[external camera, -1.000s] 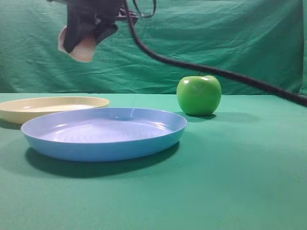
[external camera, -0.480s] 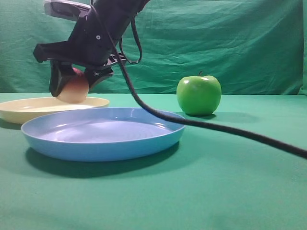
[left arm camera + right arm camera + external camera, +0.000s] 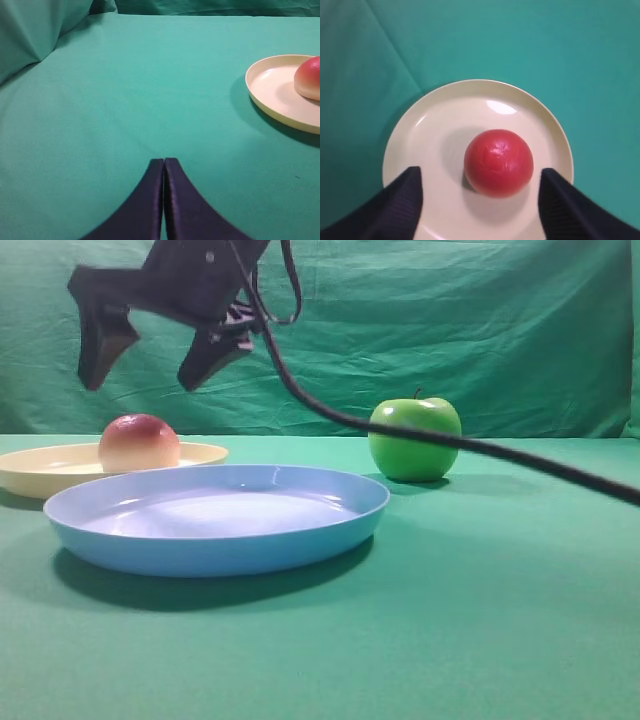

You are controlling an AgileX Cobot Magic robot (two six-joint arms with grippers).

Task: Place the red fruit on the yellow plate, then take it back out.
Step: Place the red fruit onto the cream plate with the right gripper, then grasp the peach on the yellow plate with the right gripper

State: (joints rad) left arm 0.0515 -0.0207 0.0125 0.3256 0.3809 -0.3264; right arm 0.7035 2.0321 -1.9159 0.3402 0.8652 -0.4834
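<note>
Left gripper (image 3: 163, 200): fingers pressed together, holding nothing, over bare cloth left of yellow plate (image 3: 40, 468).
Red fruit (image 3: 139, 443): resting near plate's middle, rim clear all round.
Right gripper (image 3: 150, 345): spread wide, empty, directly above the fruit.
Blue plate (image 3: 215, 530): just in front.
Green apple (image 3: 415, 438): well right.

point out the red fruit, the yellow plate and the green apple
red fruit (image 3: 498, 162), right wrist view, middle of its top
yellow plate (image 3: 445, 122), right wrist view, bare inner surface
green apple (image 3: 414, 438), exterior high view, middle of its front

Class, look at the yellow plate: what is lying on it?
Only the red fruit sits on the yellow plate, near its middle. The patch of plate under the fruit is hidden.
</note>
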